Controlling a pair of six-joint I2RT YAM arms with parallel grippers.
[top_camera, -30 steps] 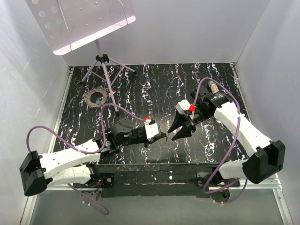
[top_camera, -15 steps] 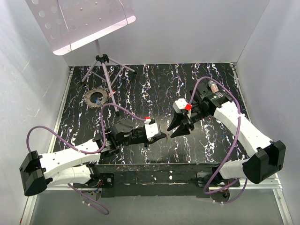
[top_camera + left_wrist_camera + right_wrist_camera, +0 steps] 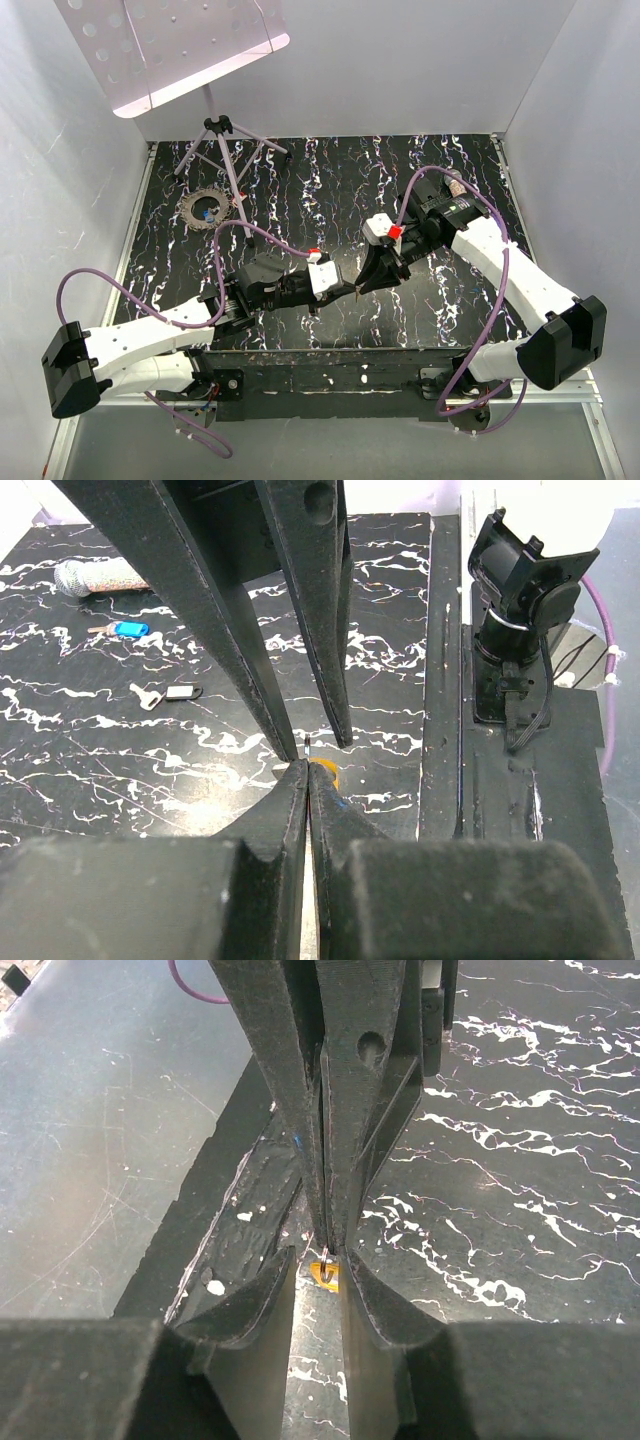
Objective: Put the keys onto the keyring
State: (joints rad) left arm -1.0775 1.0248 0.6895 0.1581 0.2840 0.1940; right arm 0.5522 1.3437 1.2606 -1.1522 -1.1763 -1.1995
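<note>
My left gripper (image 3: 350, 292) (image 3: 308, 772) is shut on a thin wire loop, apparently the keyring (image 3: 307, 746), which pokes out past its tips. An orange-headed key (image 3: 327, 1274) (image 3: 327, 774) hangs at those tips, well above the marbled black table (image 3: 330, 190). My right gripper (image 3: 363, 287) (image 3: 318, 1260) faces the left one tip to tip. Its fingers stand slightly apart on either side of the orange key and do not visibly touch it. More keys lie on the table in the left wrist view: a blue-headed one (image 3: 130, 630) and a silver one with a dark tag (image 3: 168, 693).
A glittery microphone lies at the back right by the right arm. A tripod stand (image 3: 228, 150) and a toothed disc (image 3: 207, 207) sit at the back left. The right arm's base (image 3: 520, 590) is on the near black ledge.
My right gripper has moved left and down to meet the left gripper's tips, and its fingers have narrowed. The left arm has stayed still, shut.
</note>
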